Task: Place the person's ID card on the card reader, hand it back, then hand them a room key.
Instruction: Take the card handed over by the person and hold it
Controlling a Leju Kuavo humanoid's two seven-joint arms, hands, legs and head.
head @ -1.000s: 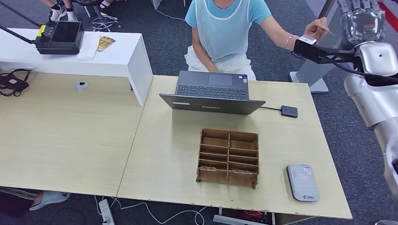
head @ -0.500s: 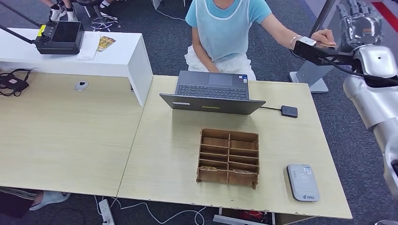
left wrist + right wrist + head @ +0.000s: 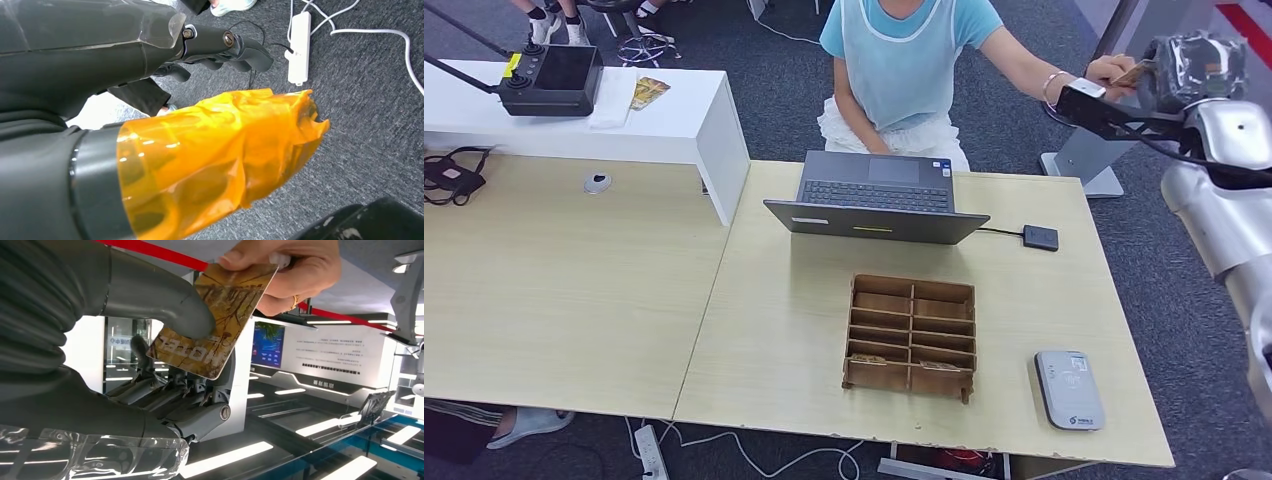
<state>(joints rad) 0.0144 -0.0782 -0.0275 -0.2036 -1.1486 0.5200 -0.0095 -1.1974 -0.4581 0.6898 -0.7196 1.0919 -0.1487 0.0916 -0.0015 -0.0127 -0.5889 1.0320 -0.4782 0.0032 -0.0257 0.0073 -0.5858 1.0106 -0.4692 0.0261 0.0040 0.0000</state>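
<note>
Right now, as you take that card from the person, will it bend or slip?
The card looks flat and unbent between the right hand's thumb and the person's hand, so probably stiff. Its glossy face may slip; it looks thin and light.

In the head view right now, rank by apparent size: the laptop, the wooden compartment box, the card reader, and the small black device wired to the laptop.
1. laptop
2. wooden compartment box
3. card reader
4. small black device

All sit on the same table, so the order looks reliable.
</note>
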